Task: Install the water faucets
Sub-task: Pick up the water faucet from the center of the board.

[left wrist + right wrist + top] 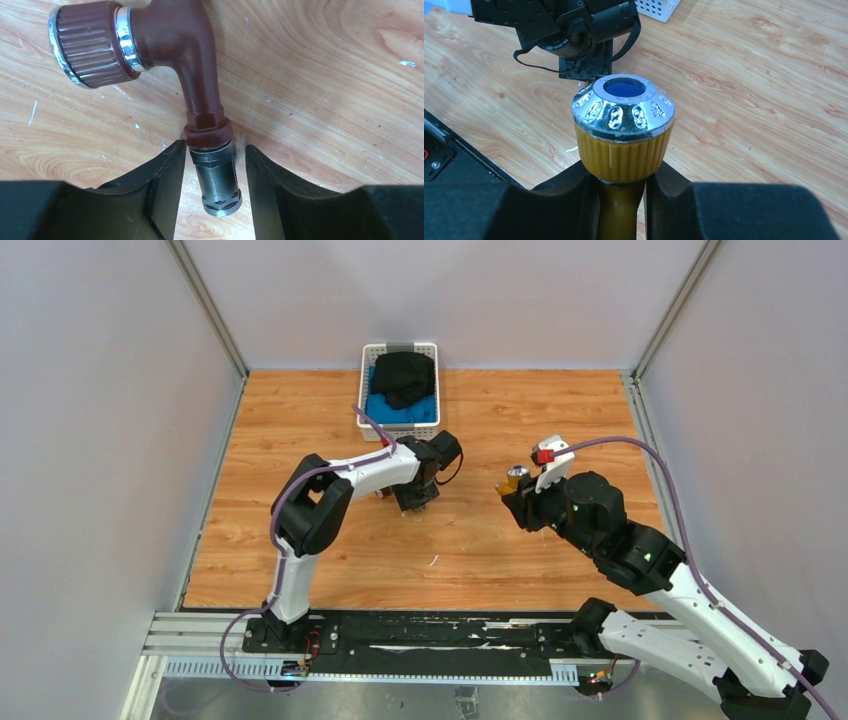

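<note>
**Two taps, two grippers on a wood-grain table**

A wood-grain table (330,570) sits between pale grey walls. At its far edge stands a white basket (437,390) holding a black cloth (403,378) on top of a blue cloth (385,410).

The left gripper (215,146) points down at the table just in front of the basket. Beneath it lies the reddish-brown faucet (192,65), flat on the wood. Its ribbed knob (90,45) with a silvery ring points off to one side, and its dark grey threaded end (217,182) reaches in between the jaws. The jaws stand narrow around that end. One finger (167,170) lies against the end or just beside it, and a sliver of wood shows between the end and the other finger. The faucet is straddled, not clamped.

The right gripper (623,172) is raised above the right half of the table, well apart from the left one. It is clamped on the stem of the brass-yellow faucet (624,145), which stands upright in the grip. The faucet's ribbed yellow knob is topped by a silvery cap with a blue disc (624,88) in the centre. The jaws press the stem from both sides just under the knob.
</note>
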Tool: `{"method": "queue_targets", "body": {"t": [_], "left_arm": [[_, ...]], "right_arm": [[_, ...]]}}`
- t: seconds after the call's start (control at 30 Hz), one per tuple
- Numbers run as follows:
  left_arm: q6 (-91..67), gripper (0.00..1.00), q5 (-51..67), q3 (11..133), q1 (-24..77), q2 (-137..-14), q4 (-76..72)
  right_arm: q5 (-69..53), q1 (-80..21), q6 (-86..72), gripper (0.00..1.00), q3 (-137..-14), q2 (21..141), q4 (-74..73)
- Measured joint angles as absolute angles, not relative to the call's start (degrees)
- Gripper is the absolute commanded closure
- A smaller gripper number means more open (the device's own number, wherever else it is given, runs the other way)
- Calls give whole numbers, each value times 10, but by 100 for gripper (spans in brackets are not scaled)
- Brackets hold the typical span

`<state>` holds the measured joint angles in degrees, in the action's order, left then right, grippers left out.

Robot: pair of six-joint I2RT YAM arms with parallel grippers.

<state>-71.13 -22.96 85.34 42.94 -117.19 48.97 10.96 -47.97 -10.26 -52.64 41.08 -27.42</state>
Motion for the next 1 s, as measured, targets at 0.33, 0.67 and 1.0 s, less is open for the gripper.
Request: {"method": "queue_targets", "body": {"t": [0.33, 0.67, 1.0], "left_arm": [[-750, 49, -207, 890, 437, -1194, 534], [-765, 50, -127, 915, 408, -1211, 564], [-754, 50, -82, 942, 387, -1230, 588]], "right_arm": [[100, -480, -103, 100, -525, 410, -281], [89, -480, -103, 100, -520, 397, -288], [85, -480, -105, 100, -520, 385, -300]]}}
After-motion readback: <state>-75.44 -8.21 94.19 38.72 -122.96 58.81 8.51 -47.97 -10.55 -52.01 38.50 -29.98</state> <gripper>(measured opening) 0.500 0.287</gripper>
